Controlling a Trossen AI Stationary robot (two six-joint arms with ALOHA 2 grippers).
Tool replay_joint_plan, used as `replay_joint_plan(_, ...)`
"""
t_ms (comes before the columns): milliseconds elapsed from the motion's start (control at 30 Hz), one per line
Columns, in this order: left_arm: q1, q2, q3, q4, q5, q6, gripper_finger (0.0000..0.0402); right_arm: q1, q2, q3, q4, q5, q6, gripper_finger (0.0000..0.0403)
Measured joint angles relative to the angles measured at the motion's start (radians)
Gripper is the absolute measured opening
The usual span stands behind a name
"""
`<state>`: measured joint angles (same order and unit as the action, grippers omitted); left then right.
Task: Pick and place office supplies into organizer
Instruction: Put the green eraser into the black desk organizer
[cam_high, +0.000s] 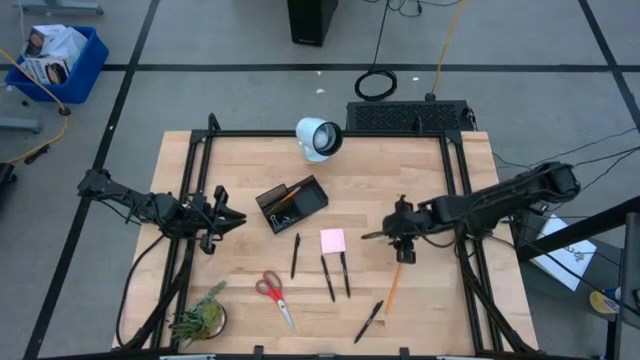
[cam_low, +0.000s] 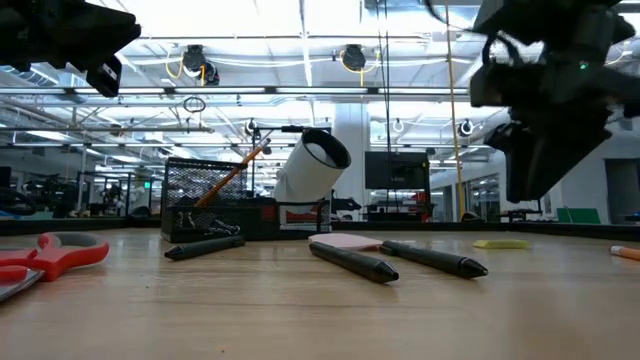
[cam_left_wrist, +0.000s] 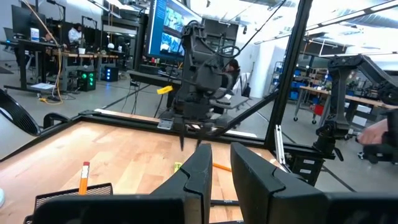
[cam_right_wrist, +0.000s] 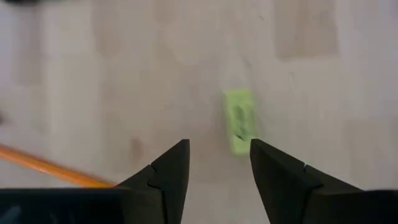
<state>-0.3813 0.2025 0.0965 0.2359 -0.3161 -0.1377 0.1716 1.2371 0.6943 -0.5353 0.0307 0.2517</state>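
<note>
Organizer (cam_high: 291, 203) partly hides a pencil; right end effector (cam_right_wrist: 219, 163) hangs open, empty.

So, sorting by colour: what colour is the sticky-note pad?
Pink; the sticky-note pad shows best in the high view.

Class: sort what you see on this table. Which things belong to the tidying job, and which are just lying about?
Belongs to the job:
black compartment organizer tray
pink square sticky-note pad
red-handled scissors
slim black pens
orange pencil
small yellow-green piece below the right gripper

Just lying about:
white cylindrical lamp
green potted plant
</note>
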Motion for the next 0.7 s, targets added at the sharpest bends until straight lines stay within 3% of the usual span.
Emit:
replay_joint_plan(300,0.000,0.000,0.000,0.000,0.000,0.000,0.0063,-0.089,0.079,0.000,0.062,-0.003,-0.198,0.0158)
replay_joint_plan(700,0.000,0.000,0.000,0.000,0.000,0.000,0.0063,-0.105,0.182,0.000,0.153,-0.040,-0.219,0.0155)
